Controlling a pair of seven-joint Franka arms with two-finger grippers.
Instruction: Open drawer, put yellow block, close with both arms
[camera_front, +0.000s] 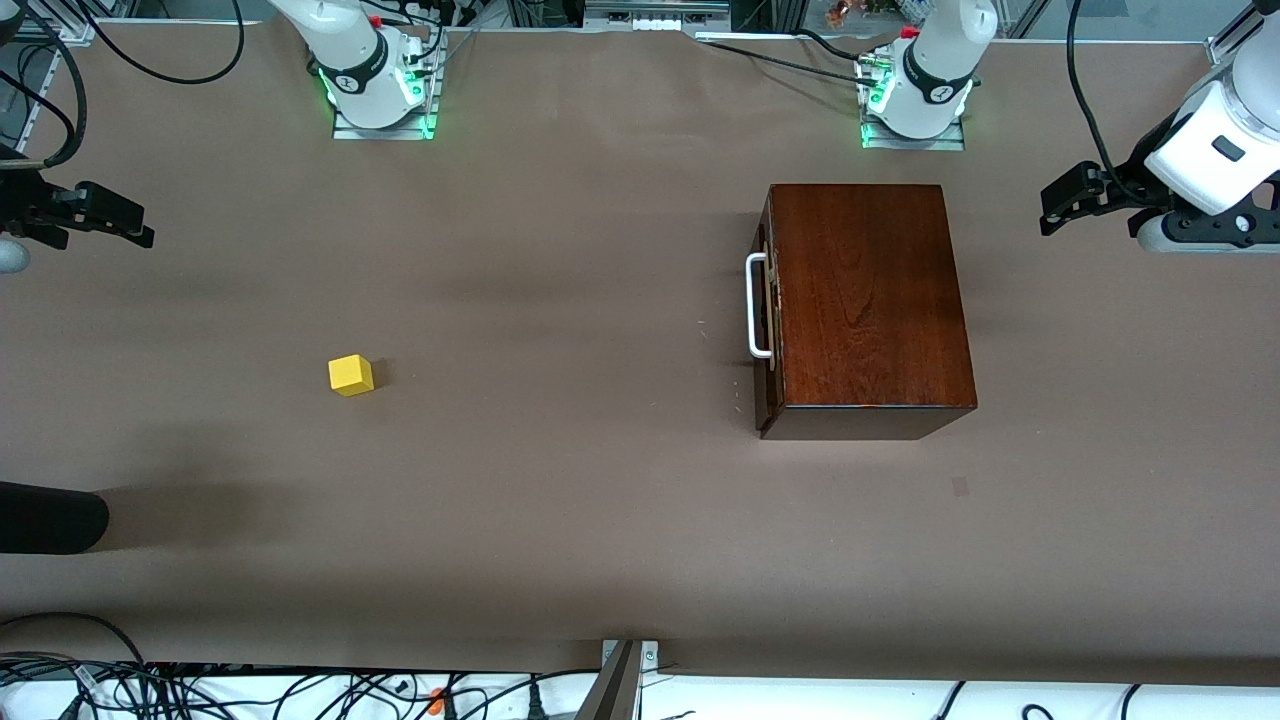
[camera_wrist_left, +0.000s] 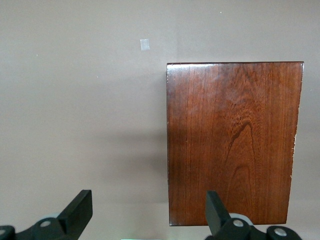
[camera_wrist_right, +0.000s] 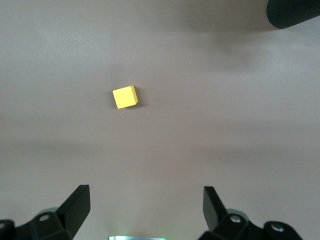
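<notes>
While both arms wait, fingers apart, yellow block (camera_front: 350, 375) and shut drawer (camera_front: 766, 318) on brown table (camera_front: 560, 480).

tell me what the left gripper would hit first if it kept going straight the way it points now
Likely the top of the wooden box: the left gripper hangs open, pointing down, one finger over the box lid, the other over bare table. Depth is unclear.

Markings — none legible

No text, label, brand or number reads on the wooden box (camera_front: 865, 300), the yellow block (camera_front: 351, 375) or the table (camera_front: 560, 500).
</notes>
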